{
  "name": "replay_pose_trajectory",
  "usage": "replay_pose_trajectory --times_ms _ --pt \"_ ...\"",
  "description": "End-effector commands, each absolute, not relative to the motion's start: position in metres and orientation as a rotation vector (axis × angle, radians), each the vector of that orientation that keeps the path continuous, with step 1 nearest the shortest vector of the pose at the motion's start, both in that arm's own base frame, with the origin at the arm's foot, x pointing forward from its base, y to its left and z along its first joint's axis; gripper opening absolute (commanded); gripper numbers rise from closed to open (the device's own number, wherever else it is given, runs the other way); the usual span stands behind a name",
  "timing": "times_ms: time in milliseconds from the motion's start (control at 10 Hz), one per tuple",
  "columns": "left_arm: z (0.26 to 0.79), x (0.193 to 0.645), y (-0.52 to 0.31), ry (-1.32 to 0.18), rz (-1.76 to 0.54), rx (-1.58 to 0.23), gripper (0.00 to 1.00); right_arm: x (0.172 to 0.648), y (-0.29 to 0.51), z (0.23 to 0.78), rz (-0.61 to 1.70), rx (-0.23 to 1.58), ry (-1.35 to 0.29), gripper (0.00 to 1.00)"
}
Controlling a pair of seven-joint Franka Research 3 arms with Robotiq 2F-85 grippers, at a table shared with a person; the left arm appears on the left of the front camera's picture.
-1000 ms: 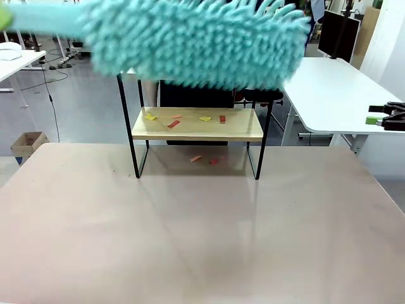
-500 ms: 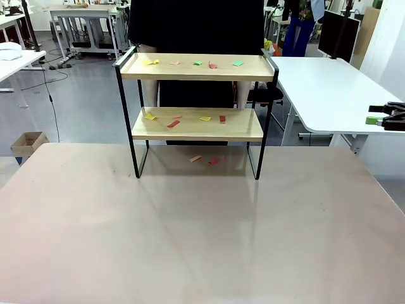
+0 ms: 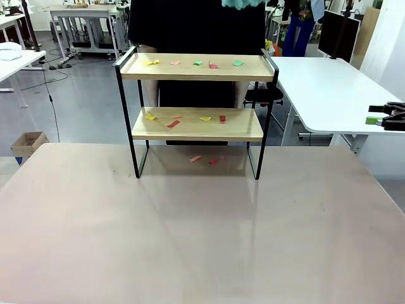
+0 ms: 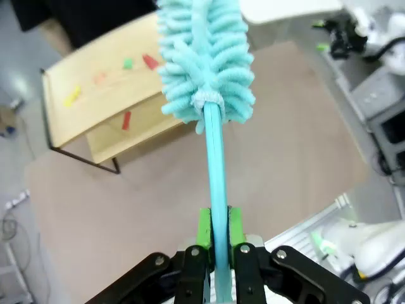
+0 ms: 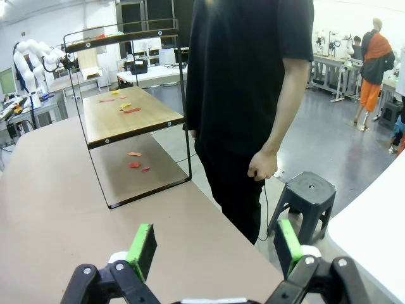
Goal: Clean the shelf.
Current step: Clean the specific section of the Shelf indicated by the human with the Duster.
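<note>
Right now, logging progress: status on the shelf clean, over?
Left hand shut on duster, held high over shelf. Right hand open, empty. Paper scraps on both boards. Person standing behind shelf.

The front camera faces the shelf [image 3: 234, 130] straight across the counter [image 3: 190, 228]; the left wrist looks down on it from high; the right wrist views it side-on, low.

Bright, even overhead indoor light. Soft shadow beneath shelf [image 3: 196, 132] on table [image 3: 190, 240]; mild sheen on its top. Front view sharp; wrist views bowed at edges.
</note>
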State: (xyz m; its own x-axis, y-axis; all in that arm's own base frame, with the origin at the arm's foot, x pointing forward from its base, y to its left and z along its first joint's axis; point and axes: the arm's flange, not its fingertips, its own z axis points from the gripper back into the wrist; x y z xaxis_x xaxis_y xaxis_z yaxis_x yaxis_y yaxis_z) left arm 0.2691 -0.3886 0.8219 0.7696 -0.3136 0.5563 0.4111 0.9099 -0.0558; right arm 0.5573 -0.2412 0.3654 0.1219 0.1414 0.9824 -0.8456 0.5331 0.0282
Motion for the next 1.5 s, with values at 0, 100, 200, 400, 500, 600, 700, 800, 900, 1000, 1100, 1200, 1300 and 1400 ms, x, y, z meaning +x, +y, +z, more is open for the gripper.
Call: replay_pose_trajectory --times_ms 0,100,200,400,500,600,700,800,900,1000,1100,1200,1300,1400 --pt "0.842 0.281 -0.418 -0.559 -0.384 -0.185 0.13 0.558 -0.239 0.368 0.82 0.714 -1.247 1.0" --pt "0.822 0.269 -0.389 -0.57 -0.395 -0.179 0.13 0.558 -0.239 0.368 0.82 0.714 -1.247 1.0" --pt "0.822 0.269 -0.389 -0.57 -0.395 -0.179 0.13 0.558 -0.239 0.368 0.82 0.714 -1.247 1.0" --pt "0.822 0.269 -0.389 -0.57 -0.395 -0.179 0.13 0.558 -0.239 0.368 0.82 0.714 -1.247 1.0" --pt "0.822 0.277 -0.402 -0.548 -0.401 -0.193 0.13 0.558 -0.239 0.368 0.82 0.714 -1.247 1.0" --pt "0.813 0.276 -0.416 -0.61 -0.346 -0.223 0.13 0.558 -0.239 0.368 0.82 0.714 -1.247 1.0" --pt "0.804 0.285 -0.429 -0.638 -0.321 -0.238 0.13 0.558 -0.239 0.368 0.82 0.714 -1.247 1.0" --pt "0.794 0.299 -0.441 -0.649 -0.287 -0.27 0.13 0.558 -0.239 0.368 0.82 0.714 -1.247 1.0" --pt "0.786 0.308 -0.45 -0.654 -0.268 -0.29 0.13 0.558 -0.239 0.368 0.82 0.714 -1.247 1.0" --pt "0.776 0.315 -0.457 -0.652 -0.233 -0.312 0.13 0.558 -0.239 0.368 0.82 0.714 -1.247 1.0" --pt "0.767 0.323 -0.463 -0.655 -0.198 -0.326 0.13 0.558 -0.239 0.368 0.82 0.714 -1.247 1.0" --pt "0.758 0.331 -0.469 -0.68 -0.137 -0.294 0.13 0.558 -0.239 0.368 0.82 0.714 -1.247 1.0" --pt "0.75 0.333 -0.474 -0.698 -0.113 -0.289 0.13 0.558 -0.239 0.368 0.82 0.714 -1.247 1.0" --pt "0.741 0.336 -0.478 -0.69 -0.095 -0.308 0.13 0.558 -0.239 0.368 0.82 0.714 -1.247 1.0"
